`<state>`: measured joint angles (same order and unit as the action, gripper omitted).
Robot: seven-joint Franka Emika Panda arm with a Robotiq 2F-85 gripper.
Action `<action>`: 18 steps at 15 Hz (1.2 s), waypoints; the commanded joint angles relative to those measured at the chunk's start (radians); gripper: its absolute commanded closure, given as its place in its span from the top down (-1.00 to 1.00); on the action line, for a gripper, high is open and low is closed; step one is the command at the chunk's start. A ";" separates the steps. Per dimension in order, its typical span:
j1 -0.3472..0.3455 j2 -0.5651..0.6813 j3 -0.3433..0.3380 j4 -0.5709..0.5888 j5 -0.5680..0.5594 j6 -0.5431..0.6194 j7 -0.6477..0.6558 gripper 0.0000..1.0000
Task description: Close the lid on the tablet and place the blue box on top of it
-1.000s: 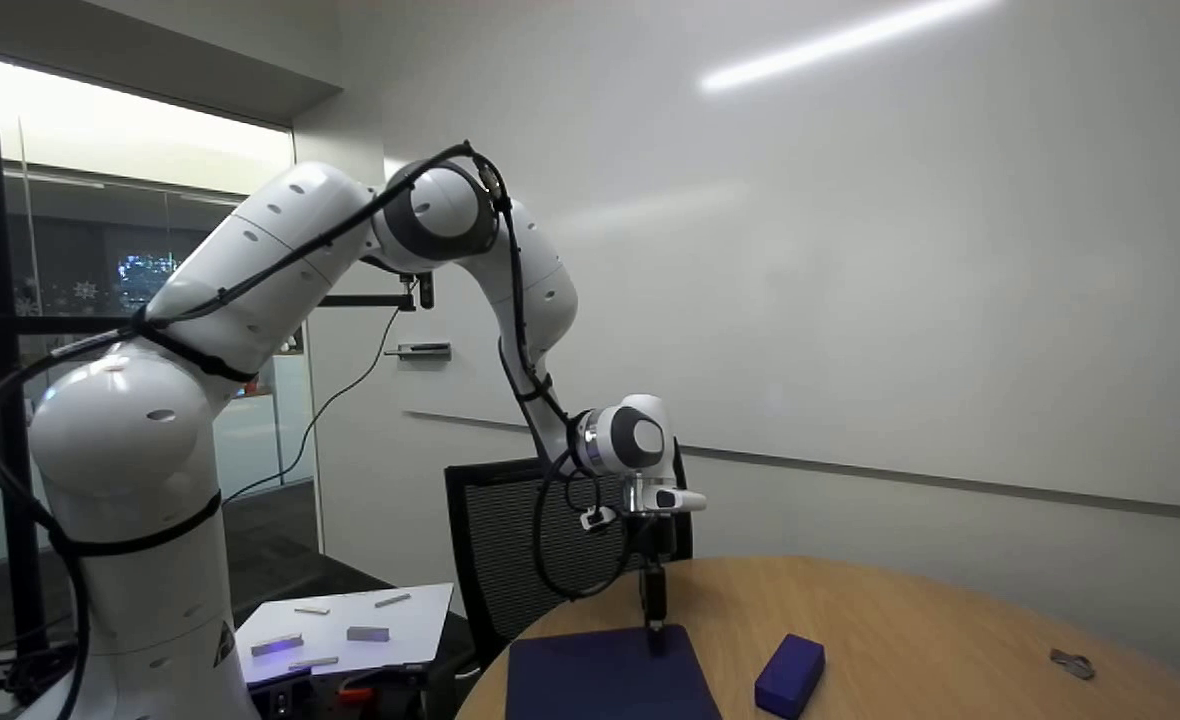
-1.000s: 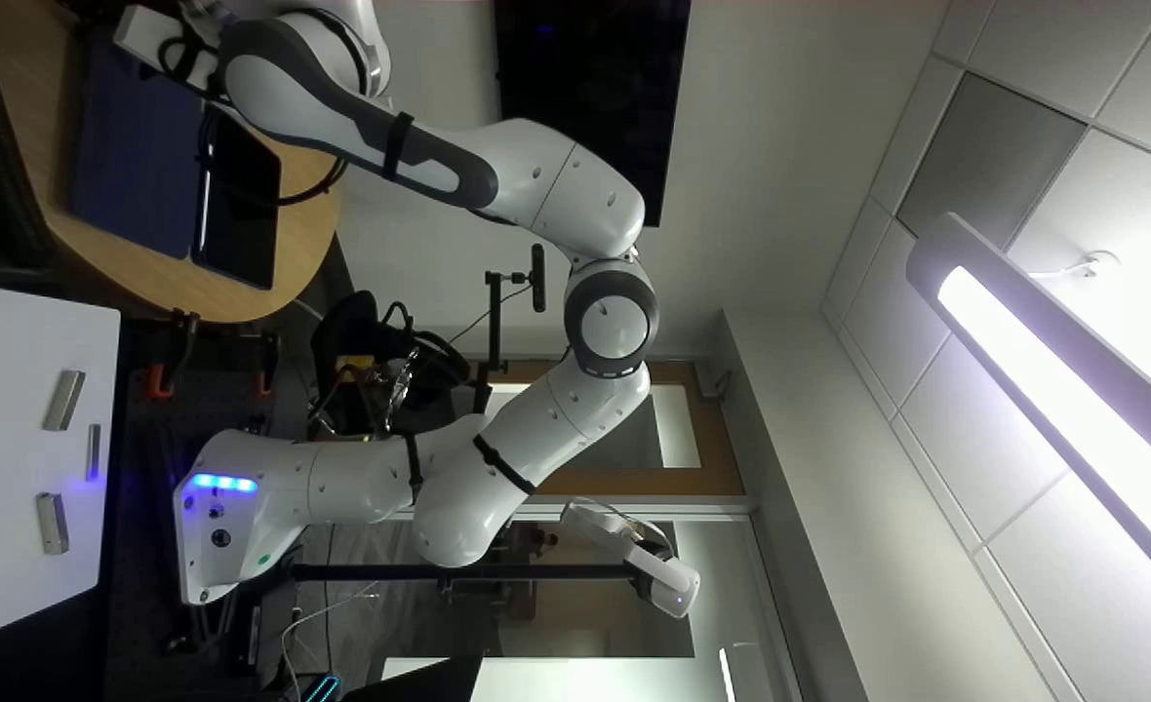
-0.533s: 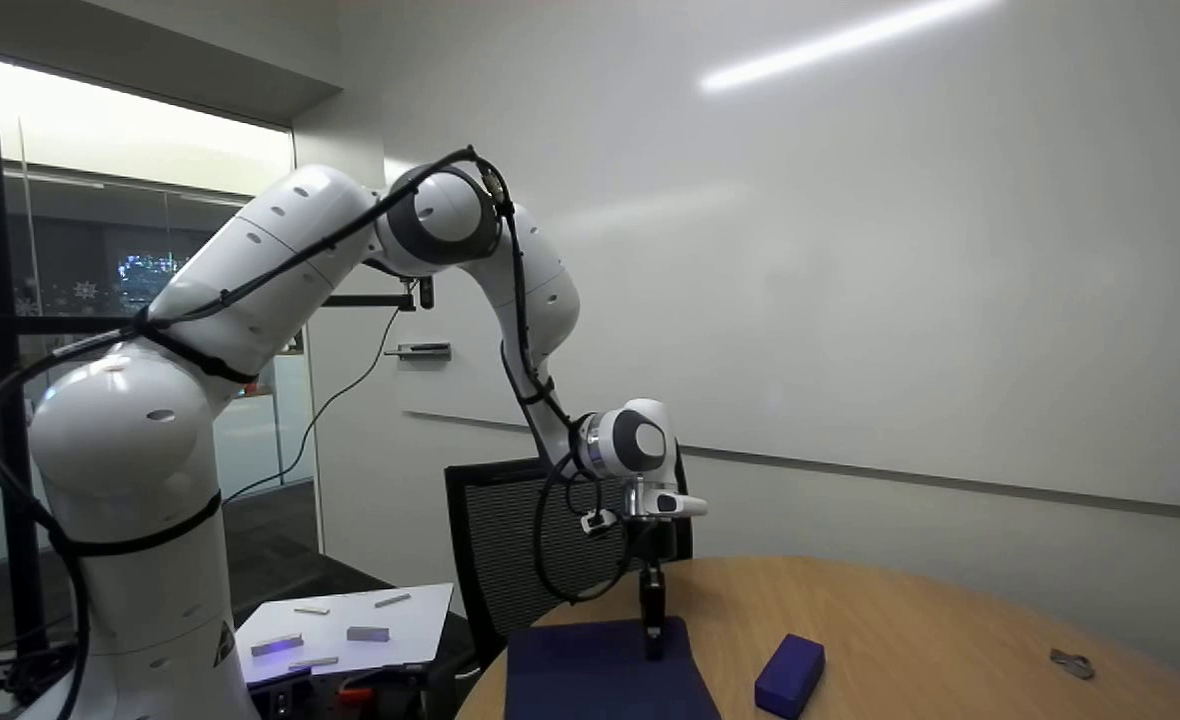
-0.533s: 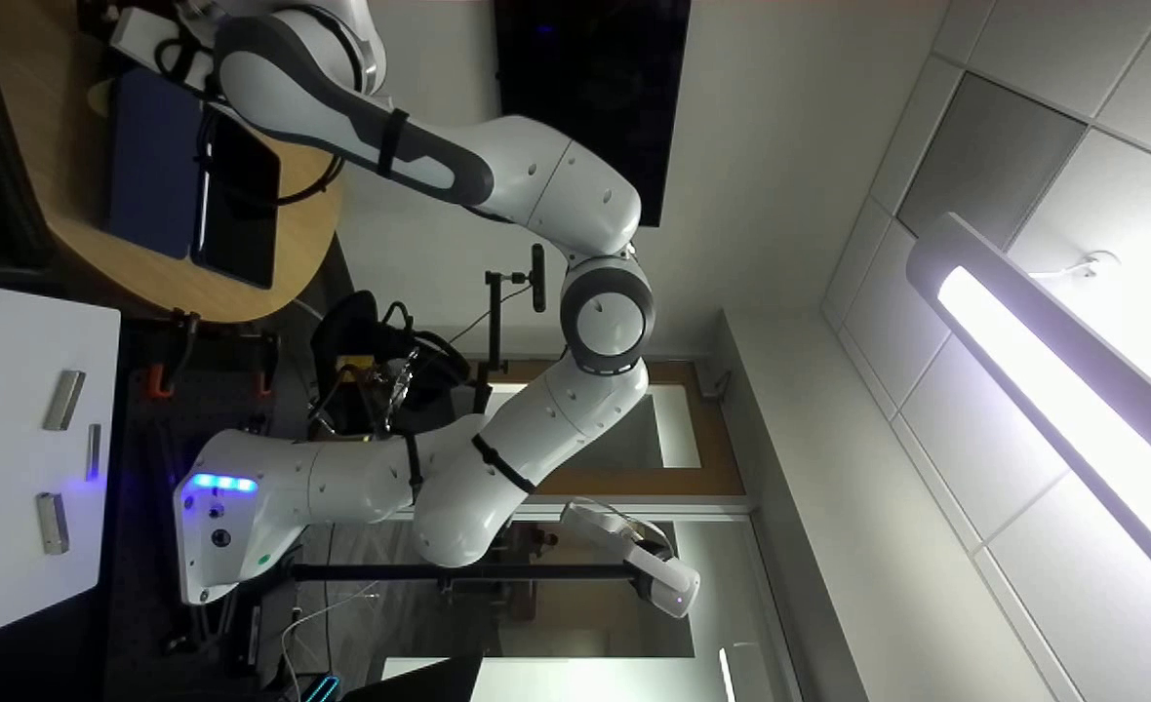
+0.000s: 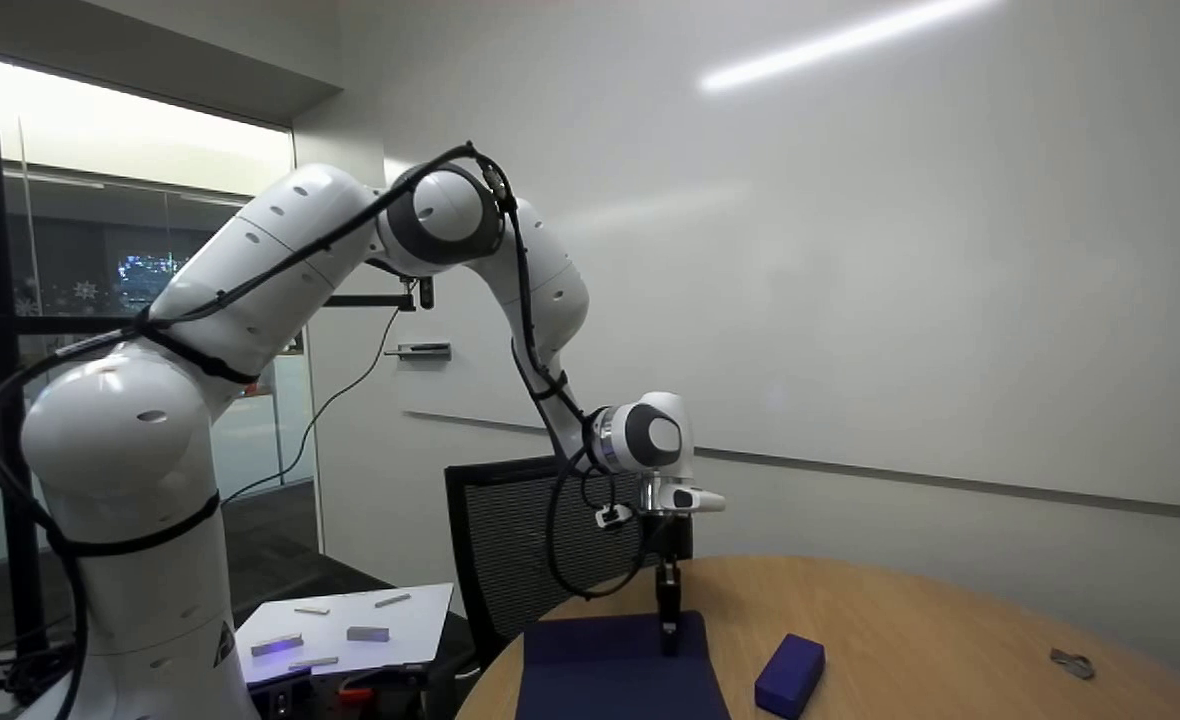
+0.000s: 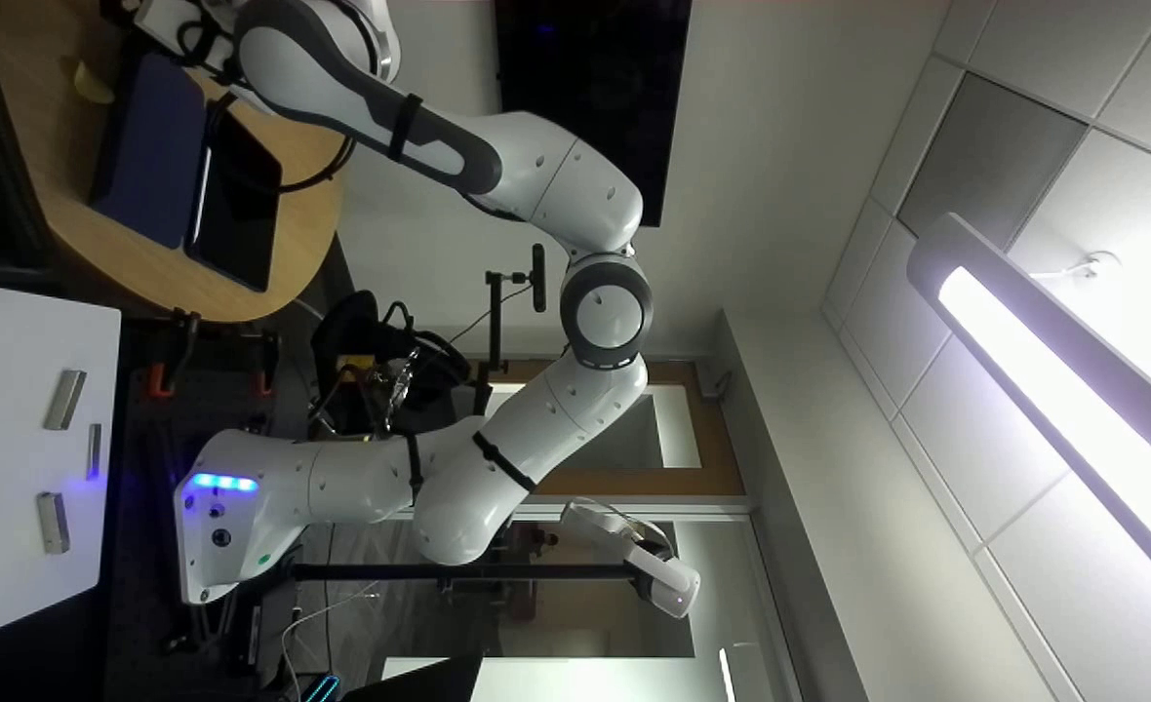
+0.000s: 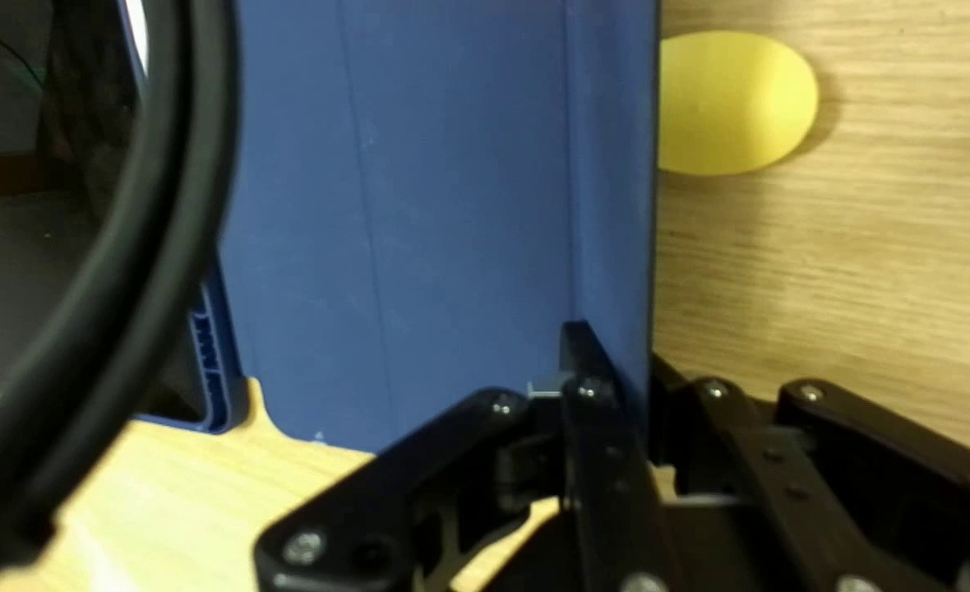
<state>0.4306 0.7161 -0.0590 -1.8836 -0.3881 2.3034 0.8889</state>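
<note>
One narrowed hand pinches the edge of the navy lid, which stretches unfolded beside the tablet. The blue box rests on the tabletop, right of the lid and apart in an exterior view; a yellow oval lies by the gripped edge.

The lid looks matt, the tablet screen glossy.

Tablet and box on the table — box beside lid, apart.
</note>
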 commanded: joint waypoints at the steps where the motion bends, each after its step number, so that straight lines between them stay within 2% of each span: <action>1: -0.066 -0.037 0.025 0.009 0.069 -0.010 -0.072 -0.96; 8: -0.211 -0.099 0.075 -0.019 0.276 0.017 -0.296 -0.96; 18: -0.364 -0.237 0.151 -0.106 0.574 0.012 -0.682 -0.96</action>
<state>0.1113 0.5481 0.0586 -1.9266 0.1105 2.3111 0.3010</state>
